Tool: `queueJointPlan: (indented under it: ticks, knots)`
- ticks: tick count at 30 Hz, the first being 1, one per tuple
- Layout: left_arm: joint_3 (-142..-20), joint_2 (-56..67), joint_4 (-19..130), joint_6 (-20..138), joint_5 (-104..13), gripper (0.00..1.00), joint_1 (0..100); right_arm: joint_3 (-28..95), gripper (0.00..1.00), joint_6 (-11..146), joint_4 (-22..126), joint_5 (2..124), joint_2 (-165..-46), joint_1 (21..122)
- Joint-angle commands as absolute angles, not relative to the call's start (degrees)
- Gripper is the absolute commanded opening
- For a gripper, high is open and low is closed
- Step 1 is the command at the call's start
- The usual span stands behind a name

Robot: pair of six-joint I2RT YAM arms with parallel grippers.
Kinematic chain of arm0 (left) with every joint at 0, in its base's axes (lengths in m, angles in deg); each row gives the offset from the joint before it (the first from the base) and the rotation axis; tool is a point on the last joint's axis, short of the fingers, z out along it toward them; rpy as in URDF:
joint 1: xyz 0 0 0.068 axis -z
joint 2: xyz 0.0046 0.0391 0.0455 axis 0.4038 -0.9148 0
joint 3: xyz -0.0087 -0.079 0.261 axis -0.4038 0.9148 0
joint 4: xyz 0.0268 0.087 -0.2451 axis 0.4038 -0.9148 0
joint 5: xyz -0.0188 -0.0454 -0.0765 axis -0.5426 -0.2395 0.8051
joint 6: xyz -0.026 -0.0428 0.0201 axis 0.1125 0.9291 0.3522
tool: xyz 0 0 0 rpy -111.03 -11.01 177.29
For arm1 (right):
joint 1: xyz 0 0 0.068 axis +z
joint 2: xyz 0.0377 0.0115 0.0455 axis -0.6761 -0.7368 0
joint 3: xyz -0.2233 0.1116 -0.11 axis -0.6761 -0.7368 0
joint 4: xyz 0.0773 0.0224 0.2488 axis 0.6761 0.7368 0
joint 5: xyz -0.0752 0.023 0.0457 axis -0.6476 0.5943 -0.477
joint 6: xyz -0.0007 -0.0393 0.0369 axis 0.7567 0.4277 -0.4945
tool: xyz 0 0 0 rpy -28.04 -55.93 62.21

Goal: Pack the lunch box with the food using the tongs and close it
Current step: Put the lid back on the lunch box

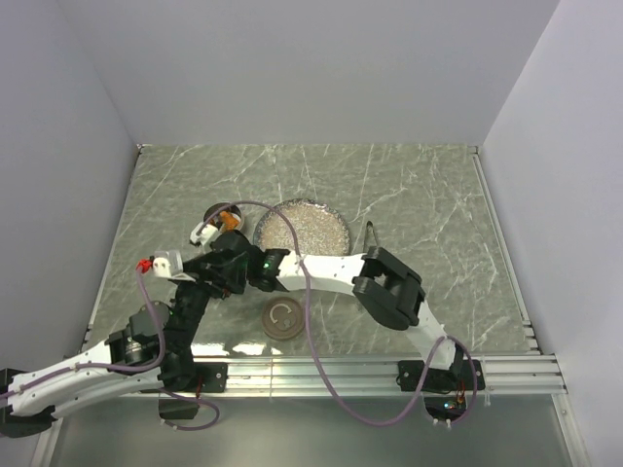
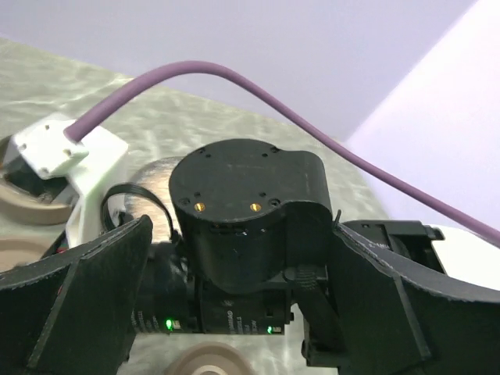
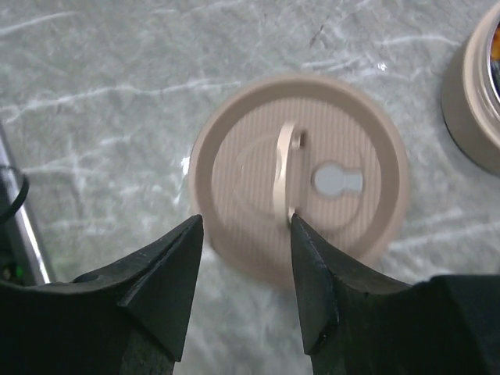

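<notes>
The right end effector (image 3: 246, 223) is seen spread above a round beige lid (image 3: 301, 176). The lid's upright ring handle (image 3: 286, 172) is close against one fingertip (image 3: 308, 258), and contact cannot be told. The lunch box (image 3: 473, 101) is cut off at the frame edge. Orange food (image 1: 231, 221) is glimpsed inside it. The left end effector (image 2: 241, 226) is spread wide, its view blocked by the right arm's wrist (image 2: 246, 195). The tongs (image 1: 370, 236) are laid beside the speckled plate (image 1: 311, 229), with bare tabletop (image 1: 438, 214) beyond.

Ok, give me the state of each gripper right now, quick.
Left gripper: open, holding nothing.
Right gripper: open above the beige lid, holding nothing.
</notes>
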State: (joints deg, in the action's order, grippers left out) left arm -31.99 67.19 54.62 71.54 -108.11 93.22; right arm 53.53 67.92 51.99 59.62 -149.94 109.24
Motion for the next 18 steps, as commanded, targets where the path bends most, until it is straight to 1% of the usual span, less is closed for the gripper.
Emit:
queueJointPlan:
  ticks: [1, 6, 9, 13, 14, 17, 18]
  knots:
    - [-32.4, 66.7, 57.0, 69.8, -106.8, 0.98, 93.2, 49.1, 0.56, 68.8, 43.4, 57.1, -141.1, 110.0]
    - [-32.1, 65.5, 59.3, 68.4, -106.9, 0.98, 93.2, 37.6, 0.57, 69.7, 36.1, 53.3, -131.7, 110.0]
    - [-32.8, 62.6, 59.4, 68.7, -108.4, 0.98, 93.2, 30.6, 0.57, 69.9, 32.3, 49.6, -125.7, 110.0]
    - [-33.7, 56.3, 60.2, 68.8, -109.1, 0.98, 93.2, 21.2, 0.57, 69.3, 30.9, 43.0, -118.0, 109.9]
    - [-33.7, 55.5, 60.4, 68.8, -109.4, 0.98, 93.2, 17.0, 0.57, 68.8, 30.6, 40.0, -114.7, 110.0]
    - [-33.7, 54.1, 60.5, 69.4, -109.3, 0.98, 93.2, 9.5, 0.57, 66.0, 31.4, 35.6, -109.9, 110.0]
    - [-33.7, 54.2, 60.4, 69.8, -108.9, 0.98, 93.3, 8.0, 0.56, 64.7, 31.9, 32.1, -107.1, 110.0]
